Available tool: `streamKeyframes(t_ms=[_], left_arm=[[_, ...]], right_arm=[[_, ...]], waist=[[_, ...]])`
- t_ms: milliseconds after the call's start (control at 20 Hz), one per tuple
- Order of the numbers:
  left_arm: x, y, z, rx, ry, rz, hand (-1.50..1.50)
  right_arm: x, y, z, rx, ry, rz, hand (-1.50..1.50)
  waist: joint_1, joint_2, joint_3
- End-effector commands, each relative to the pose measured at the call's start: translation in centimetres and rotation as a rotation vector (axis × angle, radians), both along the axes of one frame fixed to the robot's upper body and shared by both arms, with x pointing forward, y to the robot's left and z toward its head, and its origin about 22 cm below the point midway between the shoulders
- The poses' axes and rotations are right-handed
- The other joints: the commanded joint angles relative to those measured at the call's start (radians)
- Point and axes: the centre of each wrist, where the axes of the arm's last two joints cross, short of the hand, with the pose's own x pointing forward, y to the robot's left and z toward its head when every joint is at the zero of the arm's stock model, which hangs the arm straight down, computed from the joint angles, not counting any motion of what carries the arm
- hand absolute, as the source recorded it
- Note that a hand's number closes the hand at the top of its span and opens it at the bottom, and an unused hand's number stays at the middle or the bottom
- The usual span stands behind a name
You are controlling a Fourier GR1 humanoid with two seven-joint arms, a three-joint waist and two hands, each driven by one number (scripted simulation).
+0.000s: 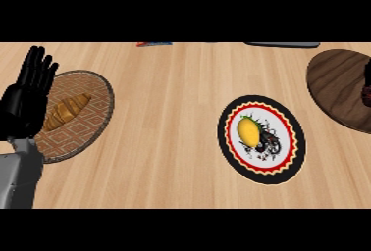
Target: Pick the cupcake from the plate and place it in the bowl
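Pale wood-grain worktop (167,98) is seen from above. Yellow, oval, smooth cupcake (249,130) is seated left of centre on round plate (290,117): black rim, red and yellow zigzag ring, white middle with black scribbled motif. Dark, wood-grained bowl (337,88) is set well apart at upper right. Glossy brown croissant (66,111) is laid on round woven dish (87,127) with diamond pattern. Left robot hand (27,93) is held open at left edge, fingers straight up. Right robot hand (367,83) is shown only as dark sliver over bowl; state cannot be told. No writing can be read.
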Motion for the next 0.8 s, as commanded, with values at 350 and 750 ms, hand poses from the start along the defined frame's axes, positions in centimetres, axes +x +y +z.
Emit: streamKeyframes(t_ms=[350,750], left_arm=[[0.4,-0.3,0.1,-0.002,0.011,-0.002,0.0],[-0.8,0.8,-0.2,0.003,-0.015,-0.001,0.0]], right_arm=[[0.5,2.9,-6.6,0.396,0.232,0.077,-1.5],[-0.4,-0.8,-2.3,0.7,0.013,-0.103,-1.5]], waist=[[-0.004,0.005,0.002],[0.009,0.007,0.003]])
